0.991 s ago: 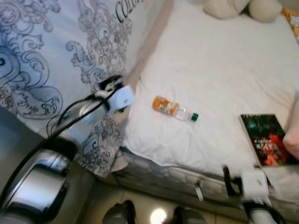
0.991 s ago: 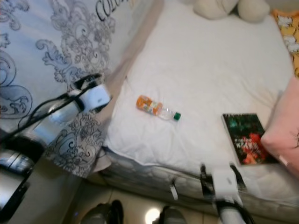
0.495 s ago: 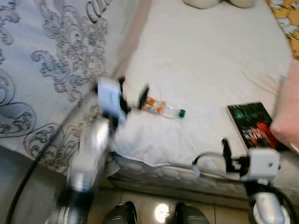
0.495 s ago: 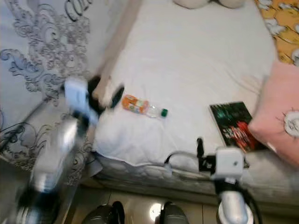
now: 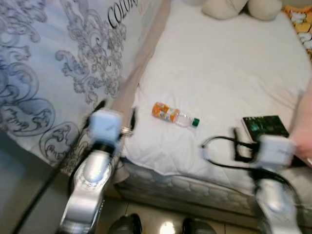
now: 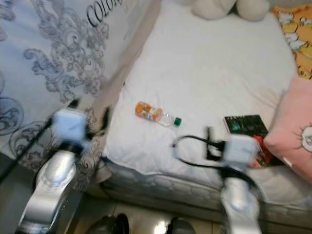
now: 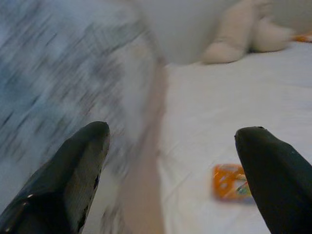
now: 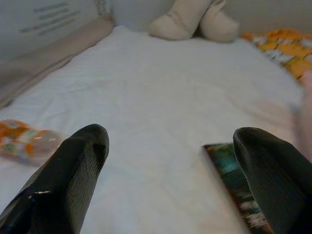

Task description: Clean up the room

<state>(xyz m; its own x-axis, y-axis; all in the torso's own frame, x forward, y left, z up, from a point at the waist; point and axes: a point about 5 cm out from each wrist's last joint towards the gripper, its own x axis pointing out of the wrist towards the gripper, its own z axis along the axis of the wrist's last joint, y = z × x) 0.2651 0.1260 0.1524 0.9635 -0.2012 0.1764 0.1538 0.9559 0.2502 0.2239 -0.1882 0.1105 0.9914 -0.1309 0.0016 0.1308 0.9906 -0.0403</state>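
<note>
A small bottle (image 5: 174, 115) with an orange label and green cap lies on its side on the white bed (image 5: 229, 63). A dark book (image 5: 265, 126) lies near the bed's front right edge. My left gripper (image 5: 117, 112) is open at the mattress edge, left of the bottle, where the patterned duvet (image 5: 58, 73) hangs down. In the left wrist view the bottle (image 7: 229, 183) lies ahead between the fingers (image 7: 73, 170). My right gripper (image 5: 240, 145) is open just left of the book, holding nothing. The right wrist view has the book (image 8: 234, 180) and the bottle (image 8: 27, 139) ahead.
A cream plush toy (image 5: 243, 7) sits at the head of the bed. A pink pillow (image 6: 295, 141) lies at the right, beside an orange patterned fabric (image 6: 292, 34). Tiled floor and my feet (image 5: 161, 226) are below the mattress edge.
The right gripper has risen from below the mattress edge to beside the book. The left gripper swung round and now sits higher, at the bed's edge. The head camera shifted too.
</note>
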